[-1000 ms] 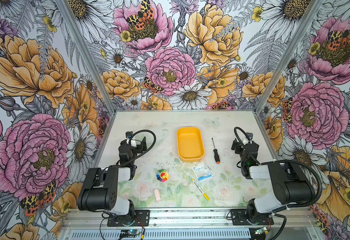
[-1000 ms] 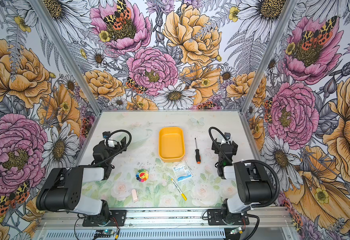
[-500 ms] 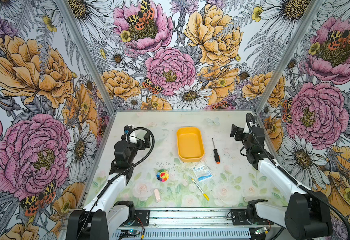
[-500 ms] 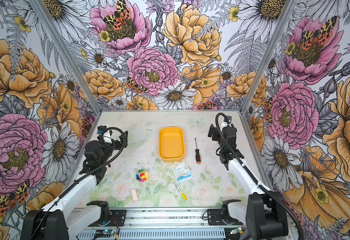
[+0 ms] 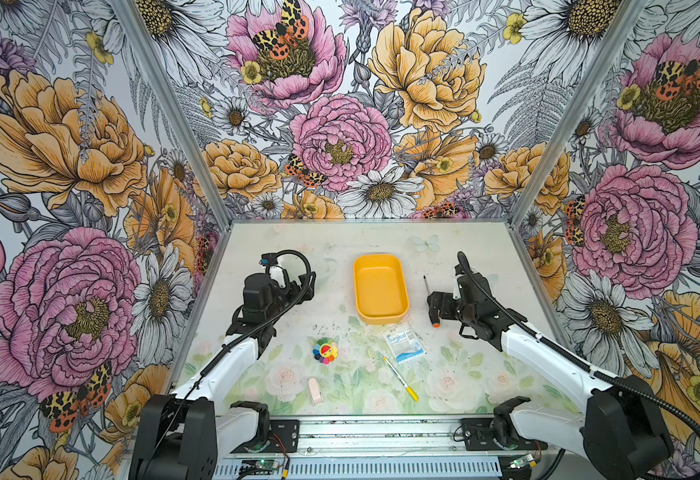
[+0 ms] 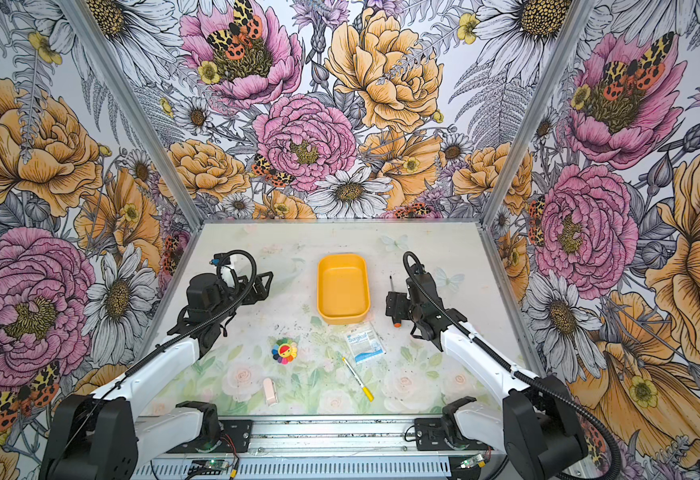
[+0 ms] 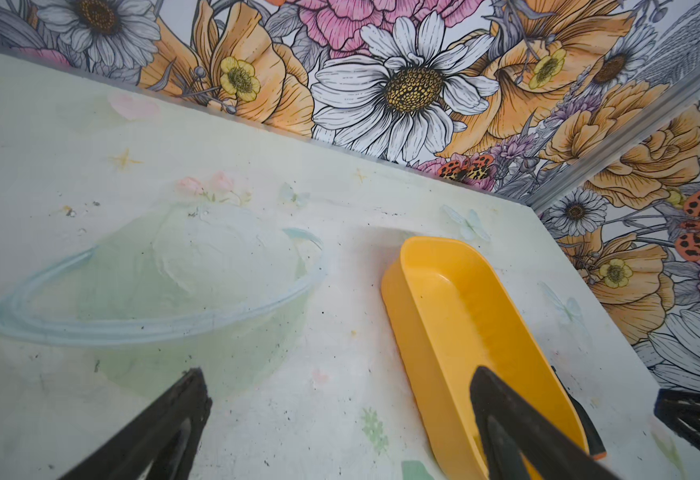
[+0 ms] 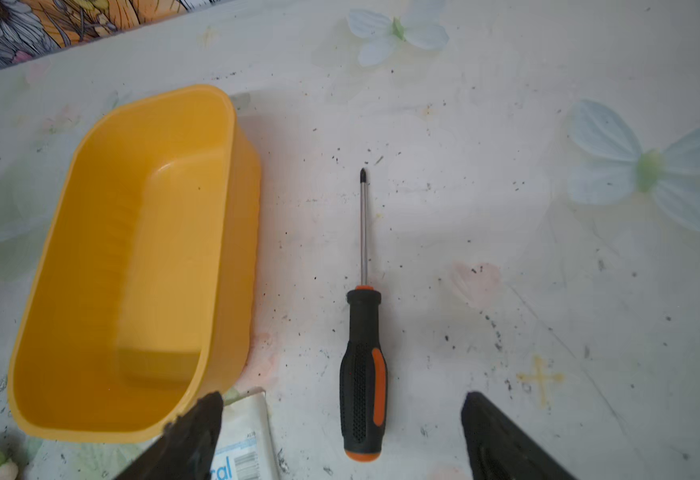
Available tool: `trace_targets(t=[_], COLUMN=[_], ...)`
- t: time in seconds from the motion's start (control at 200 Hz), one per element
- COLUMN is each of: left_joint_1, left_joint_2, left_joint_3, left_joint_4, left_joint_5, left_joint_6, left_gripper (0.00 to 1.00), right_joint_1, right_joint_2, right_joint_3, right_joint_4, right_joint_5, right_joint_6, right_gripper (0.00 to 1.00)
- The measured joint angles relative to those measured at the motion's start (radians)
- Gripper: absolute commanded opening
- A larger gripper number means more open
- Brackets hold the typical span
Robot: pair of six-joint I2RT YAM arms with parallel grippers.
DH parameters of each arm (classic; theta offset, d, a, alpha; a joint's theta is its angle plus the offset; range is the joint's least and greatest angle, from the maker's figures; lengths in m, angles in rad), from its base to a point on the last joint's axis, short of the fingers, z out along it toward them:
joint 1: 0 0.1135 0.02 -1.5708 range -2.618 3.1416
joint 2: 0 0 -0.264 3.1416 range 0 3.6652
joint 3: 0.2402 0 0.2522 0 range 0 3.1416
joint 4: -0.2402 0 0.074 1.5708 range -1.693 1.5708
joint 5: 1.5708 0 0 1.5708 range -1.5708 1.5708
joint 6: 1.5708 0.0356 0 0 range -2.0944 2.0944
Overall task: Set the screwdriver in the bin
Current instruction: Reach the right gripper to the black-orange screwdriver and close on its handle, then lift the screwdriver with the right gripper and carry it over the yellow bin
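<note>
Left gripper (image 7: 337, 382): jaws spread, empty, hovering left of the bin (image 5: 379, 291), judged to be keeping clear. Bin is empty. Screwdriver (image 8: 363, 365) lies flat on the table (image 5: 464, 257) just right of the bin. Right gripper (image 8: 342, 399): jaws spread either side of the handle, not yet pinching, judged lined up for pickup.

Item: white-and-blue packet (image 5: 403, 343) — the blue word "Surgical" is printed across its upper part. The word reads the same on the packet (image 6: 365, 343) in both top views; the lines beneath are too small to read. Right wrist view: the packet (image 8: 240, 444) shows only the letters "cal" — beside them a barcode and tiny illegible print.
</note>
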Motion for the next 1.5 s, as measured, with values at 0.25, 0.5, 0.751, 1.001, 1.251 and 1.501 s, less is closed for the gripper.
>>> trace_targets(t=[0.25, 0.5, 0.751, 1.001, 1.251, 1.501], left_joint_1=[0.000, 0.000, 0.000, 0.000, 0.000, 0.000], left_joint_2=[0.057, 0.113, 0.126, 0.143, 0.166, 0.166], left_joint_3=[0.071, 0.090, 0.101, 0.111, 0.113, 0.113], left_joint_4=[-0.066, -0.095, -0.112, -0.118, -0.124, -0.124], left_joint_5=[0.019, 0.038, 0.056, 0.061, 0.076, 0.078], left_joint_6=[-0.022, -0.040, -0.044, -0.044, -0.044, -0.044], left_gripper=[0.99, 0.99, 0.99, 0.99, 0.99, 0.99], right_joint_1=[0.012, 0.030, 0.037, 0.045, 0.050, 0.051], right_joint_2=[0.120, 0.211, 0.272, 0.340, 0.363, 0.368], right_joint_3=[0.000, 0.021, 0.071, 0.094, 0.108, 0.109], right_joint_4=[-0.042, -0.071, -0.072, -0.073, -0.072, -0.072], right_joint_5=[0.016, 0.016, 0.020, 0.023, 0.023, 0.027], right_joint_6=[0.035, 0.042, 0.042, 0.034, 0.033, 0.021], right_gripper=[0.85, 0.78, 0.71, 0.64, 0.58, 0.36])
